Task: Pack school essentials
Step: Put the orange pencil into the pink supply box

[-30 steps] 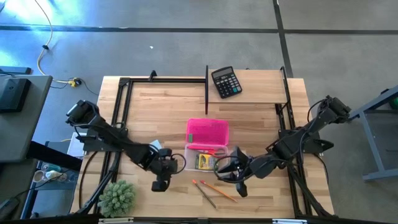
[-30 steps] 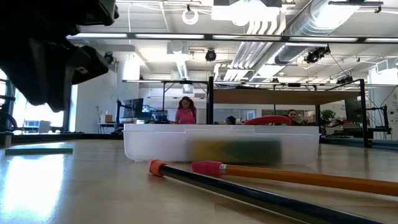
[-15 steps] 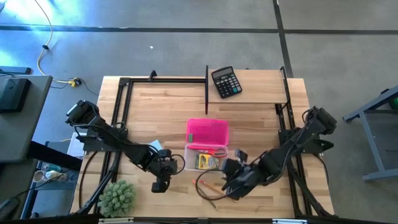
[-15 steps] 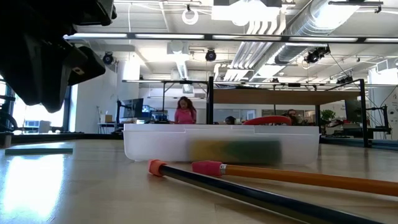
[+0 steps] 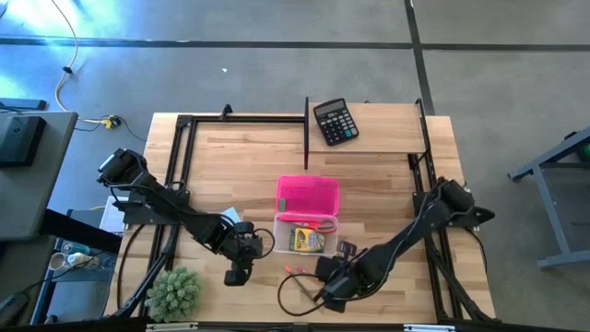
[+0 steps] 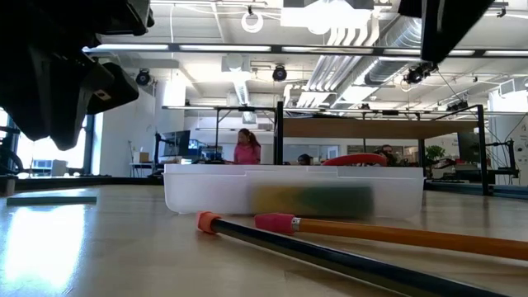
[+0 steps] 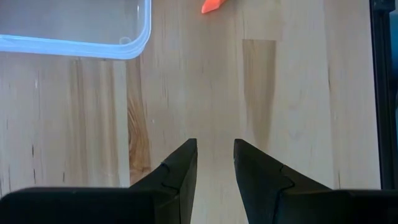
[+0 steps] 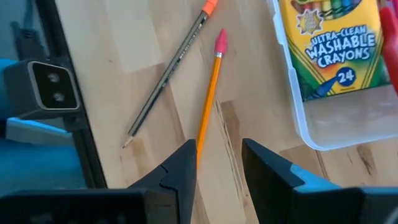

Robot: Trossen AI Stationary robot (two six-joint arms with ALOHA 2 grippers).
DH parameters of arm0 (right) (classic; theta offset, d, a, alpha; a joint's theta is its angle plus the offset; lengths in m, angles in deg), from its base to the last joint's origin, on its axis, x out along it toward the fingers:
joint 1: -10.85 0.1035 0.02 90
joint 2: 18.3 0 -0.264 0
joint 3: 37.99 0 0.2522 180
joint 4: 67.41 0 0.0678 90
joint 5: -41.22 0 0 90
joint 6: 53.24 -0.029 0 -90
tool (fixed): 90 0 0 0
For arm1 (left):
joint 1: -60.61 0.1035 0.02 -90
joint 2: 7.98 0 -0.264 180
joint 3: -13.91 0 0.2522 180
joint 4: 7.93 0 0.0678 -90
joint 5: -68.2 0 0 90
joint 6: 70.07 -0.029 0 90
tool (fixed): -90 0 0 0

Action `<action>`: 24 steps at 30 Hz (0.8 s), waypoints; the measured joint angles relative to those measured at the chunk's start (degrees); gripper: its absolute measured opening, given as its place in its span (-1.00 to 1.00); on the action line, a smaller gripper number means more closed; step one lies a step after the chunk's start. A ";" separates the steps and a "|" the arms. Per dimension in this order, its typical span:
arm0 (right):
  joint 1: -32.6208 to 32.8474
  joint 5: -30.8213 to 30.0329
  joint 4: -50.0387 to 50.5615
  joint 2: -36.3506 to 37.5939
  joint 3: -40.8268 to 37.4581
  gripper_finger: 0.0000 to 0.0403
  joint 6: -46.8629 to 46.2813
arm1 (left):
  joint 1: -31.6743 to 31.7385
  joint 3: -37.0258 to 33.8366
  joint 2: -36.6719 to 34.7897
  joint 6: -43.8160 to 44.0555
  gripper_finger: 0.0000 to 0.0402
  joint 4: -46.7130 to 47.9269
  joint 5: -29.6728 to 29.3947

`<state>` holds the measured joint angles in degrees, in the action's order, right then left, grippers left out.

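A clear plastic box lies near the table's middle, with the yellow-green crayon box and red-handled scissors inside. Two pencils rest flat on the wood by its near side: a dark one with an orange eraser and an orange one with a pink eraser. My right gripper hovers open above the pencils' pointed ends, touching nothing. My left gripper is open over bare wood, left of the box. A flat light-blue pad lies farther left.
The box's pink lid lies just behind it, and a black calculator sits at the far edge. A spiky green plant ball stands at the near left corner. A small camera block sits at the near edge by the pencils.
My right gripper has swung from beside the box's near right corner toward the table's near edge and left, and now hangs over the two pencils. The pencils and the box have stayed where they were.
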<state>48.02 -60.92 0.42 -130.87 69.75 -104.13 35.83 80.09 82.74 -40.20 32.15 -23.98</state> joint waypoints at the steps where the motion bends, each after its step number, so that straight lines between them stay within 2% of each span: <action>1: 0.02 -0.02 -0.05 -0.41 0.00 -0.41 -0.15 | 0.00 0.00 0.00 0.00 -0.53 0.01 0.02; 8: 0.82 -0.45 -1.27 -3.95 0.04 -0.41 1.86 | 0.00 0.02 0.02 0.04 -0.53 3.14 2.31; 24: 1.46 -0.93 -6.75 -9.91 0.04 -0.41 4.44 | 0.00 0.02 0.02 0.15 -0.53 3.48 1.73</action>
<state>49.48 -61.86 -6.33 -140.78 69.79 -99.69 35.83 80.12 82.76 -40.05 35.63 -22.25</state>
